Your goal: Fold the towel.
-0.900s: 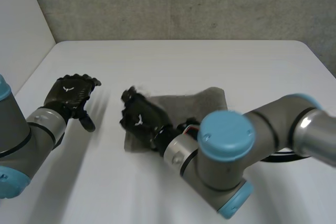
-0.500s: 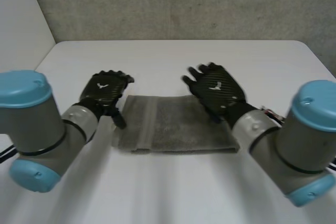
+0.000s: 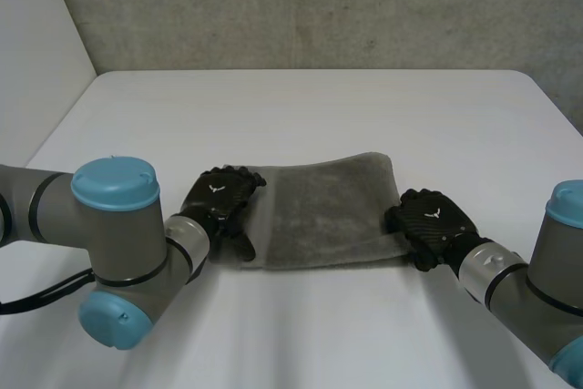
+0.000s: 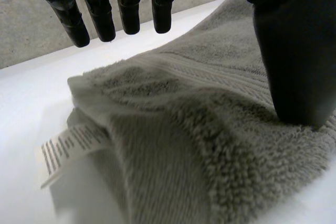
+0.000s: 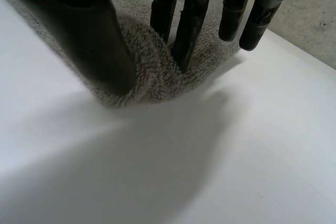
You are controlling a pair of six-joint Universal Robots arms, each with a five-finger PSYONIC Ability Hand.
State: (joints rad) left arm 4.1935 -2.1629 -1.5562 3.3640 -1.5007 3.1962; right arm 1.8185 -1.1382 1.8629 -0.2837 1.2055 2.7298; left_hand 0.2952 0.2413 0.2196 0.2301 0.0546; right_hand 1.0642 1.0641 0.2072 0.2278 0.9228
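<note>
— On table (image 3: 310,107), centre-front, towel (image 3: 319,211) is lying spread out. Hands?
— left hand (image 3: 219,199) is resting on its left end, fingers straight, thumb pressing cloth. right hand (image 3: 428,222) is pinching right edge btwn thumb & fingers.

On my head feed the left arm (image 3: 109,243) comes in at eight o'clock and the right arm (image 3: 537,298) at four. Both are fat grey tubes with round light-blue caps (image 3: 115,182) on the joints. Each ends in a silvery wrist collar (image 3: 189,245) ringed in black. The left hand (image 3: 219,199) and right hand (image 3: 430,222) are matt black, each with a small white winged mark on its back. On the wrist feeds the fingers (image 4: 98,14) read as slim black rods, ribbed, with rounded tips; the thumb (image 4: 294,51) is far broader.
</note>
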